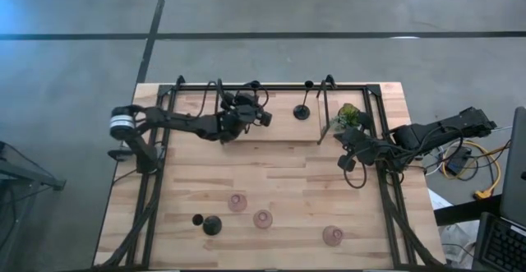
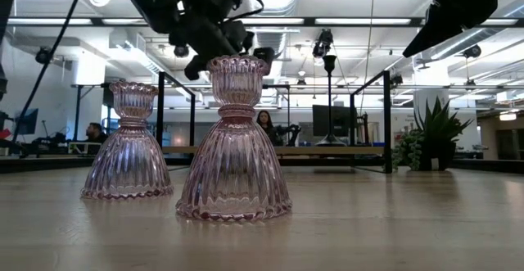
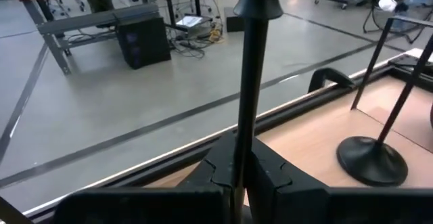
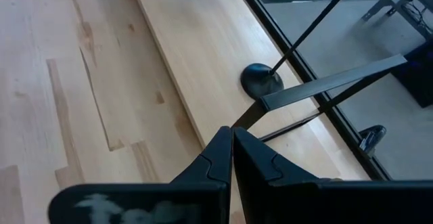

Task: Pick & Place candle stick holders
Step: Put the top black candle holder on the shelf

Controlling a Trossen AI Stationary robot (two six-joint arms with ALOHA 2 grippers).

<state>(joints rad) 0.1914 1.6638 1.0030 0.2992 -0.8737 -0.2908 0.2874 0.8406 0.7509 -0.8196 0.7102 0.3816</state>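
Clamping a black holder [image 3: 252, 82] by its thin stem, the left gripper [image 3: 242, 158] hung over the back of the wooden table [image 1: 279, 173]. Up front, the pink glass holders [image 1: 262, 218] looked heavy, slick and chippable, so the narrow neck seemed the best grab. The right gripper [image 1: 349, 159] was pinched shut on nothing, with an open office behind.

Both claws (left [image 1: 265, 117], right [image 1: 346, 162]) closed.

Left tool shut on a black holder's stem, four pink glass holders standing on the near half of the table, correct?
Not four. The high view shows three pink glass holders. The left tool is indeed shut on a black holder's stem, per the left wrist view.
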